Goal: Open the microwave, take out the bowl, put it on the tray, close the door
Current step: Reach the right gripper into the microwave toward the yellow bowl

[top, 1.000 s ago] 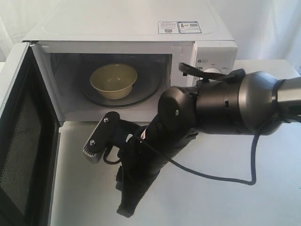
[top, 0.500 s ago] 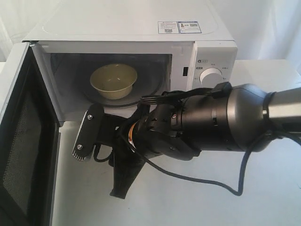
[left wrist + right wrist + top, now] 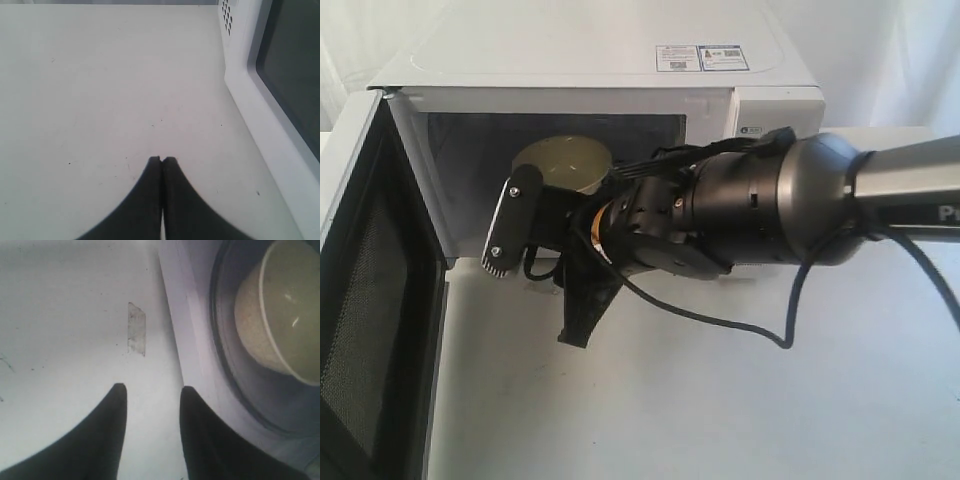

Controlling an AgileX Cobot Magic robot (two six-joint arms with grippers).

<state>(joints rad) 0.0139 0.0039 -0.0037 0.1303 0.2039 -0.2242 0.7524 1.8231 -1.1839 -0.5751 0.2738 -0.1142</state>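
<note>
The white microwave [image 3: 600, 50] stands with its door [image 3: 365, 300] swung wide to the left. Inside it the cream-yellow bowl [image 3: 560, 160] sits on the glass turntable [image 3: 225, 365], its lower part hidden by my right arm. My right gripper [image 3: 532, 300] hangs open just in front of the opening, fingers pointing down at the table. In the right wrist view the right gripper [image 3: 152, 389] holds nothing and the bowl [image 3: 280, 315] lies beyond the microwave's front sill [image 3: 185, 340]. My left gripper [image 3: 161, 159] is shut and empty over the table beside the door [image 3: 260, 130]. The tray is out of view.
A black cable [image 3: 740, 325] loops from the right arm over the white table [image 3: 720, 420]. A strip of tape [image 3: 136, 329] lies on the table near the sill. The right arm covers the microwave's control panel.
My right arm has risen and swung toward the microwave opening, now covering the knob panel and the bowl's lower part. Its fingers stay apart.
</note>
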